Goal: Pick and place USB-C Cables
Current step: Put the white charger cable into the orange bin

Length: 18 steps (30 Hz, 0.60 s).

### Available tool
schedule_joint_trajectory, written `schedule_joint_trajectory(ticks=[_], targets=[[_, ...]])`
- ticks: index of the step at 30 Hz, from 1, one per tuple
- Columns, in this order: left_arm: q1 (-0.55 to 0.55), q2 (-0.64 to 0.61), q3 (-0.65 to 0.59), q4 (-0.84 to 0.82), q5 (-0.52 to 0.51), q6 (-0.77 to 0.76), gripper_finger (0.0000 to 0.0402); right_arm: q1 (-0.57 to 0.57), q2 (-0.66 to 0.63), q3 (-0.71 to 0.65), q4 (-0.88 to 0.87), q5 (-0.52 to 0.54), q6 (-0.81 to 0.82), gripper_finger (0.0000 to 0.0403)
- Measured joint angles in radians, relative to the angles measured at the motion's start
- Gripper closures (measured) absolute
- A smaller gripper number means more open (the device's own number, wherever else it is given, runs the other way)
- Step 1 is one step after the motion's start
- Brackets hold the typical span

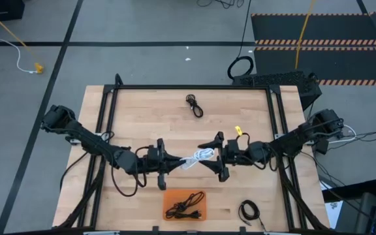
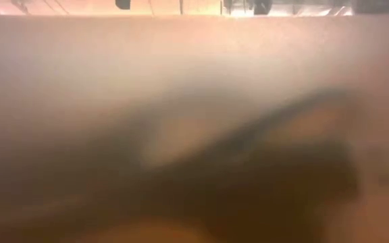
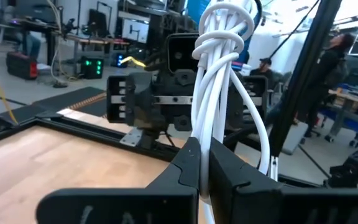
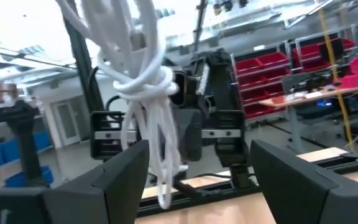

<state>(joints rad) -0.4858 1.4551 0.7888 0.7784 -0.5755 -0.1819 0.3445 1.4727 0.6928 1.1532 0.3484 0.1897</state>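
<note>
Wooden desk (image 1: 142,117) under both arms. Orange tray (image 1: 183,203) at its near edge holds black cables (image 1: 185,204). Above the tray, left gripper (image 3: 202,168), jaws pressed together, pinches the white cable (image 1: 200,156). Right gripper (image 4: 194,168) faces it, jaws spread either side of that coil. Another black cable (image 1: 194,105) lies beyond; one (image 1: 249,211) right of the tray.

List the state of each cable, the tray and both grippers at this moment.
white cable: bundled, held above the table between the two grippers
left gripper: shut on the white cable
right gripper: open, fingers on either side of the white cable
orange tray: holds black cables
black cable: coiled on the far table area
black cable: coiled beside the tray
</note>
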Motion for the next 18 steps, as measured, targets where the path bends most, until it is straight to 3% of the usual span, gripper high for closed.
schedule_joint_trajectory(ticks=[8,13,18], targets=[[0.01,0.0,0.0,0.0,0.0,0.005,0.0391,-0.032,0.0,0.07,-0.087,-0.093,0.004,0.0135],[0.017,0.0,0.0,-0.005,0.004,0.005,0.0393,-0.041,0.0,0.111,-0.148,-0.095,0.0,0.0139],[0.017,0.0,0.0,-0.006,0.022,0.005,0.0392,-0.05,0.0,0.119,-0.163,-0.101,0.0,0.0182]])
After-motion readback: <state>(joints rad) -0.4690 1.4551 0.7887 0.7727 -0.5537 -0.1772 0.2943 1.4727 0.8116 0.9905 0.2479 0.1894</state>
